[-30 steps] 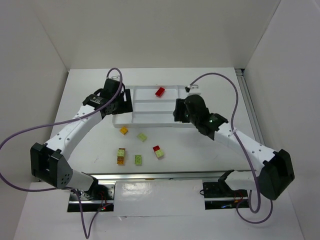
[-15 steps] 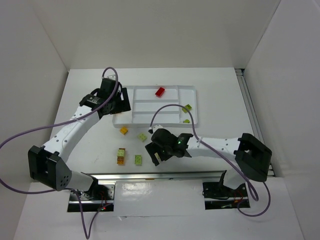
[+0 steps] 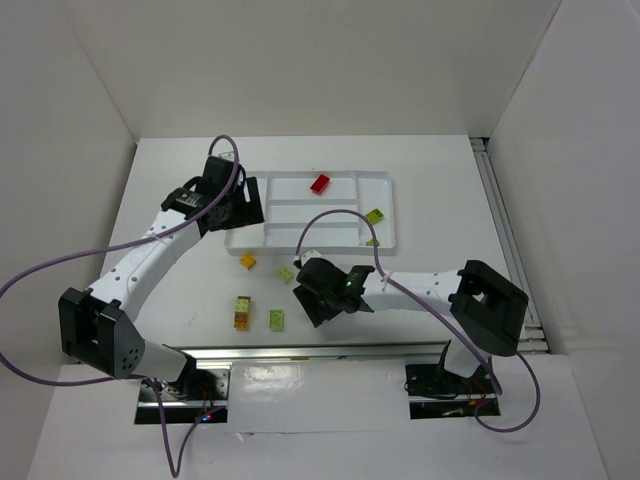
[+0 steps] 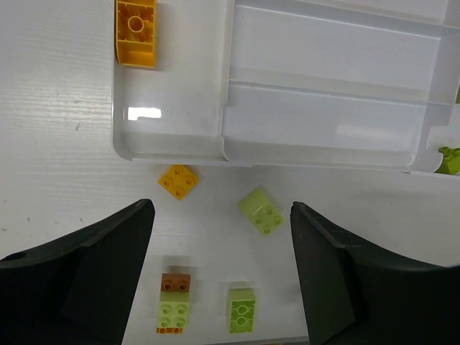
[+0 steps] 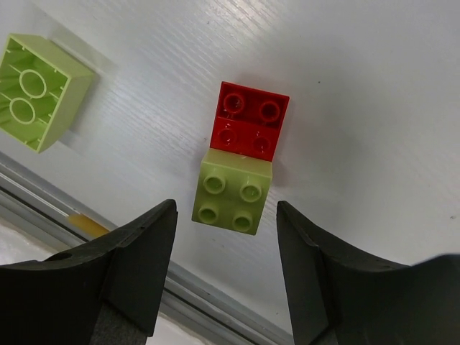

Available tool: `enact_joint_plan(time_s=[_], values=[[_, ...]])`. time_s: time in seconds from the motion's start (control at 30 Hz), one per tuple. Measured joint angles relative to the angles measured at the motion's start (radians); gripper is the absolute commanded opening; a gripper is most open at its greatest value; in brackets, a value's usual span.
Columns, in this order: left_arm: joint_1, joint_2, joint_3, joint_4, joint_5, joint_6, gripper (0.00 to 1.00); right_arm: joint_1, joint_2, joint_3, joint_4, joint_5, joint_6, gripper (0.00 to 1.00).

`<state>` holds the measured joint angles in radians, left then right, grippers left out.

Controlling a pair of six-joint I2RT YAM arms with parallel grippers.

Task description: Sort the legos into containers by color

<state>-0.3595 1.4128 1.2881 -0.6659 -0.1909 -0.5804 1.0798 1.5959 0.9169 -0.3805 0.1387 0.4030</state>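
Note:
The white tray [image 3: 300, 213] holds a red lego [image 3: 320, 184] in its far slot, two light green legos [image 3: 374, 216] in its right section and a yellow-orange one [image 4: 135, 32] at its left end. Loose on the table lie a yellow lego [image 3: 247, 260], a light green one [image 3: 285, 273], a green-and-orange stack [image 3: 242, 312] and a green one [image 3: 276, 319]. My right gripper [image 5: 226, 215] is open just above a red-and-green stack [image 5: 233, 190], a finger on either side. My left gripper [image 4: 221, 215] is open and empty above the tray's near left corner [image 4: 172, 144].
A metal rail [image 3: 320, 350] runs along the table's near edge, close under my right gripper [image 3: 316, 305]. White walls close in the table on the left, far and right sides. Purple cables loop off both arms.
My right arm has swung from the tray's right section down to the red-and-green stack near the front edge. Two green legos now show in that section. My left arm has barely moved.

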Motion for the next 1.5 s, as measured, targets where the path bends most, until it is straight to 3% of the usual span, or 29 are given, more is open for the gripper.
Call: enact_joint_plan(time_s=[0.23,0.43,0.73,0.83,1.03,1.13,1.27,1.37,1.5], values=[[0.000,0.000,0.000,0.000,0.008,0.000,0.88,0.000,0.002,0.008,0.003,0.019,-0.001,0.62],[0.000,0.000,0.000,0.000,0.016,0.001,0.88,0.000,0.016,0.032,0.005,0.041,-0.008,0.46],[0.000,0.000,-0.001,0.000,0.021,0.002,0.88,0.000,0.045,0.063,0.005,0.057,-0.008,0.41],[0.000,0.000,-0.001,0.000,0.021,0.003,0.89,0.000,0.048,0.069,-0.001,0.072,-0.005,0.35],[0.000,-0.001,-0.001,0.000,0.041,0.032,0.91,-0.018,0.025,0.090,-0.019,0.081,-0.004,0.35],[0.000,-0.002,0.019,-0.020,0.038,0.061,0.91,-0.097,-0.072,0.088,-0.021,0.032,-0.004,0.35],[0.012,-0.002,0.116,-0.043,0.087,0.115,0.89,-0.320,-0.285,0.088,0.043,-0.119,-0.004,0.35],[0.028,-0.002,0.206,-0.043,0.179,0.148,0.90,-0.467,-0.378,0.088,0.116,-0.239,0.000,0.35],[0.043,-0.009,0.288,-0.011,0.357,0.192,0.93,-0.547,-0.396,0.084,0.175,-0.415,0.008,0.35]])
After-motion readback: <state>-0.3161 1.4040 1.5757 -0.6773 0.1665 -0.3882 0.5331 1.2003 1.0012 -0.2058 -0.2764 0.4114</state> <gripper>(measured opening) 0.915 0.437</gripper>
